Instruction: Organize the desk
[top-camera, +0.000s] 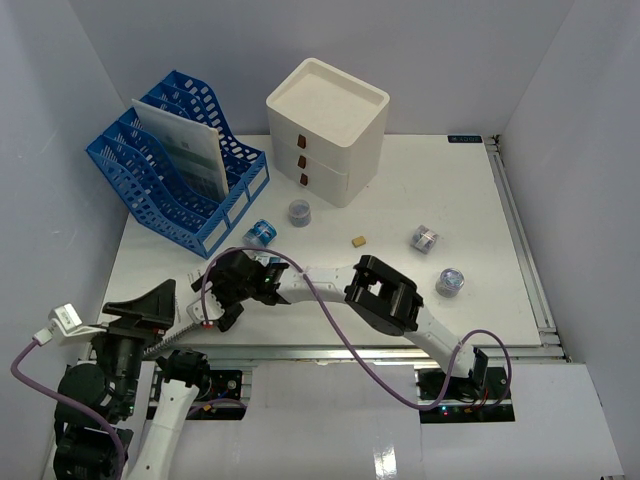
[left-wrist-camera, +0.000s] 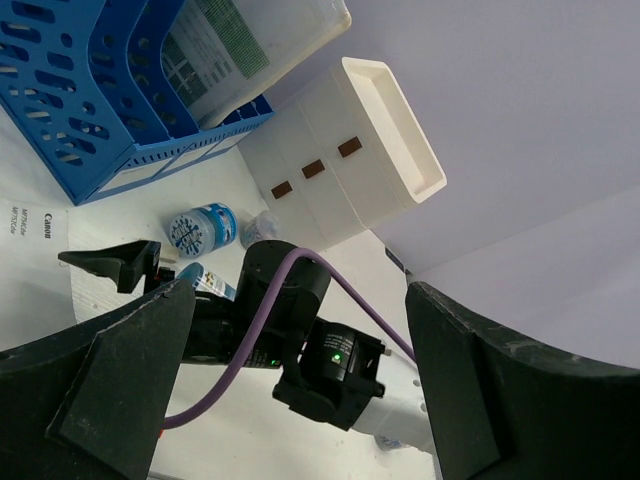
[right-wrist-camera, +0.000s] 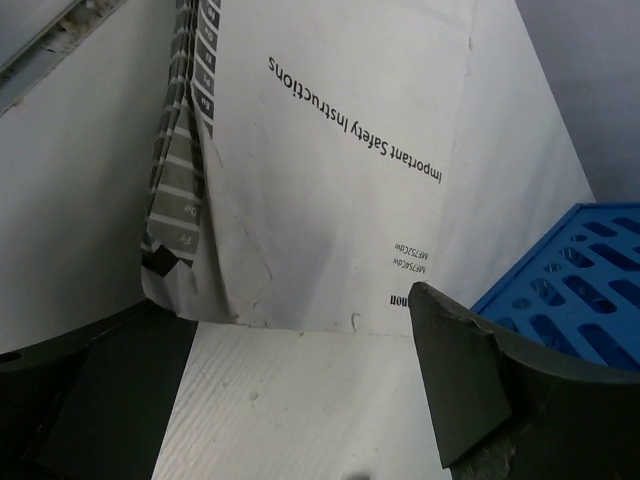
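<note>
Table (top-camera: 400, 190) is the white top in front of both arms. The blue file rack (top-camera: 180, 170) and white drawer box (top-camera: 325, 130) stand at the back, and a blue-and-white roll (top-camera: 261, 232) sits further forward. The right arm (top-camera: 385, 295) reaches across to the near left corner. Its jaws are released and spread wide with nothing between them, over the safety booklet (right-wrist-camera: 330, 170), which lies flat beside the rack. The left jaws are also released and empty, raised off the near left edge. Risks as I judge them: the booklet is thin and flat, so a straight pinch may only scrape the table or crumple the pages fanned at its edge. A sideways nudge could slide it toward the front rail (top-camera: 330, 350). The arms are close here, so bringing the left one in invites a collision. The roll is near the right wrist and may get knocked.
</note>
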